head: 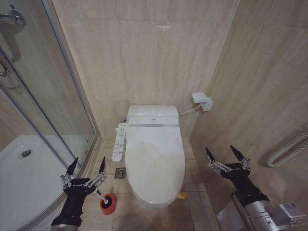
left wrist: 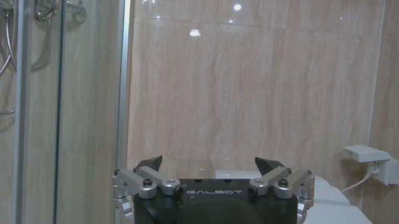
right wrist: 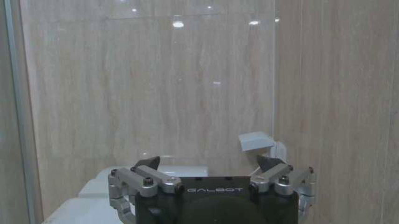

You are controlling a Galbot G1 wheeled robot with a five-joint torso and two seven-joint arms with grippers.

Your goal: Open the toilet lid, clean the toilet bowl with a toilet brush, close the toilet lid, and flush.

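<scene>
- Head view: I see the lid (head: 155,163) down flat over the bowl, so no step of the task is done yet.
- Yellow strap (head: 182,195) shows at the lid's front edge, on my right side of the toilet, near the floor.
- Brush (head: 103,197) stands in its red holder (head: 108,204) on the floor, just left of the toilet's front and close beside the shower tray (head: 29,168).
- Left gripper (head: 86,169) hangs above and just behind the holder, fingers spread wide, holding nothing.
- Right gripper (head: 225,156) hangs to the right of the toilet near the side wall, fingers spread wide, also holding nothing.
- Left wrist view: I see the left gripper's fingers (left wrist: 149,164) apart against the back wall, with the shower glass (left wrist: 68,116) close by.
- Right wrist view: I see the right gripper's fingers (right wrist: 269,164) apart, with the wall socket (right wrist: 257,141) beyond them.
- Risk, lid: I judge the glossy top gives poor purchase; a pinch on the smooth edge may slip and let the lid drop back.
- Risk, strap: it lies low and thin, so a reach from the right could miss it or graze the wall.
- Risk, brush: the thin handle sits near the glass; a skewed approach could tip the holder or strike the shower frame.
- Risk, panel: the side control panel (head: 119,141) lies between left arm and lid and could be pressed by accident.
</scene>
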